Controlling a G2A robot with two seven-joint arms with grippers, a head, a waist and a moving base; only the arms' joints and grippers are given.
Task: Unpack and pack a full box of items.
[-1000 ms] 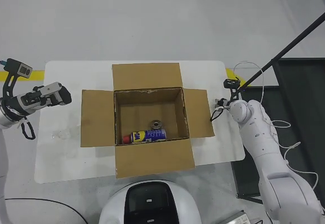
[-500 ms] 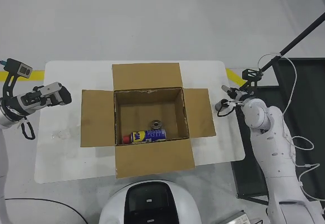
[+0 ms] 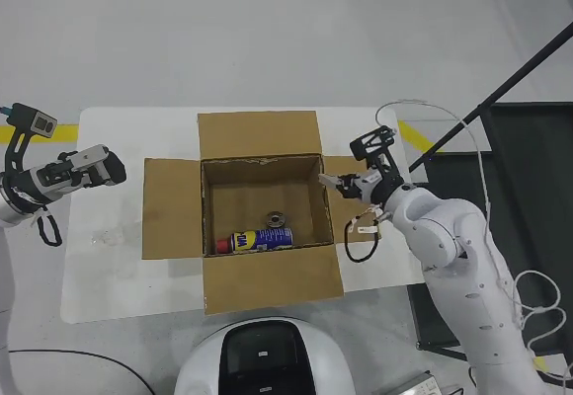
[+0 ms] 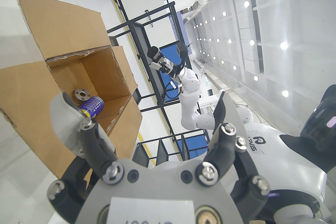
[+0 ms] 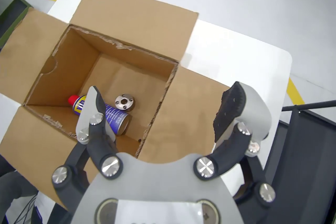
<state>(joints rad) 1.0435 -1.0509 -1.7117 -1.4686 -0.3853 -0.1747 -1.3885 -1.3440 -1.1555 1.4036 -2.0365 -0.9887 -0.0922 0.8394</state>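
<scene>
Top view: the box (image 3: 257,133) is set mid-frame on the tabletop (image 3: 109,281), spray can (image 3: 257,240) and metal flange (image 3: 277,217) inside; jaws of left gripper (image 4: 143,101) and right gripper (image 5: 164,93) are held spread, empty.

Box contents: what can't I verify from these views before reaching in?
- Right wrist view: a finger of the right gripper covers the middle of the spray can.
- Left wrist view: the box wall and a finger of the left gripper hide part of the can and most of the floor.
- Top view: the metal flange is too small to show its bolt holes.
</scene>
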